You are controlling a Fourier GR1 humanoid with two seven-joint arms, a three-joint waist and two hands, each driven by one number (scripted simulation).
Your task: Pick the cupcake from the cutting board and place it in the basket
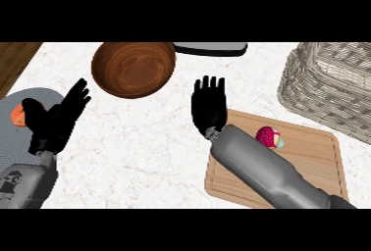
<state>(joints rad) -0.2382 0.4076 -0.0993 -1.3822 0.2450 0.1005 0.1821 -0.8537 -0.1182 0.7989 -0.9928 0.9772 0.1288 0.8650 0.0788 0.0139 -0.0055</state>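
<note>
Head view, cupcake [269, 137] mid cutting board [319, 162], basket [330, 88] just beyond its far corner

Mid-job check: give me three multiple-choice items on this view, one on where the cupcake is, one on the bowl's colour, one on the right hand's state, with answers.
1. The cupcake lies:
A in the basket
B on the cutting board
C in the bowl

2. The bowl is:
A brown wood
B white
C blue

3. The right hand is:
A curled round the cupcake
B open, holding nothing
C inside the basket

Answers: 1 B, it sits on the cutting board beside the right forearm, outside the basket. 2 A, wood grain shows. 3 B, fingers straight, left of the cupcake.
</note>
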